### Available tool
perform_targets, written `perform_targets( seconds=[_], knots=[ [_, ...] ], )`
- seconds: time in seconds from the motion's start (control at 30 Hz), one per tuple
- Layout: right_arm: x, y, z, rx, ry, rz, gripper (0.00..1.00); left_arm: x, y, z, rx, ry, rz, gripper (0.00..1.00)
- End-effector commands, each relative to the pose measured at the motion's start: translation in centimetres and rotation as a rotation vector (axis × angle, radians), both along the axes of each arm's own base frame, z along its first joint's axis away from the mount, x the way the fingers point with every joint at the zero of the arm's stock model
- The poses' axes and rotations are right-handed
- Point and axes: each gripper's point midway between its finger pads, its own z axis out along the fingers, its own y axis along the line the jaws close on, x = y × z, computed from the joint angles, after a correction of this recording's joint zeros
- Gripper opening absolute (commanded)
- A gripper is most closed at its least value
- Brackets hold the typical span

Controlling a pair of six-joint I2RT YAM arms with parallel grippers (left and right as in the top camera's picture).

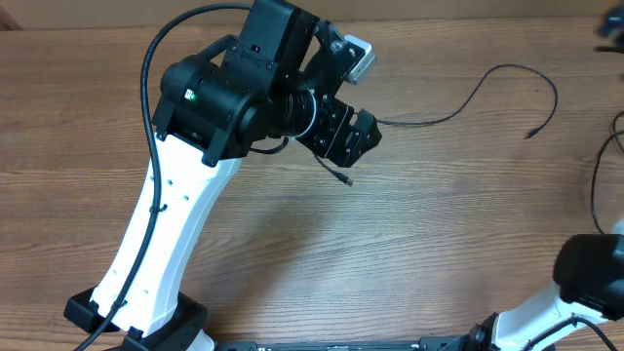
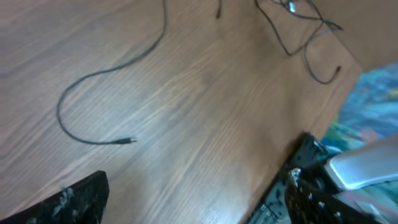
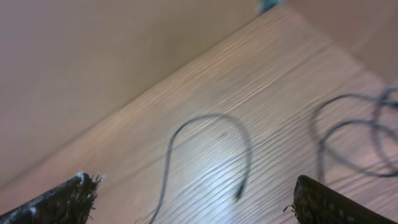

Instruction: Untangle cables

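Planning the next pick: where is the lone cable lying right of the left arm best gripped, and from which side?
Probably just behind its free plug, straight down from above: the cable lies flat on the table, and that end curls clear of the other strands.

We've got soft, even light overhead, a faint shadow beside the left arm (image 1: 175,224). Right wrist view runs blurry, cables (image 3: 250,155) smeared, pale glare across the table (image 3: 205,177). Left wrist: mildly soft.
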Motion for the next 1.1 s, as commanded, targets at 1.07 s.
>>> perform_targets(
  seconds=[1.07],
  knots=[
    [0.3,22.9,-17.9,0.357,0.228,-0.105,1.0,10.5,11.2,-13.8,0.366,-0.029,0.598,0.68]
  ],
)
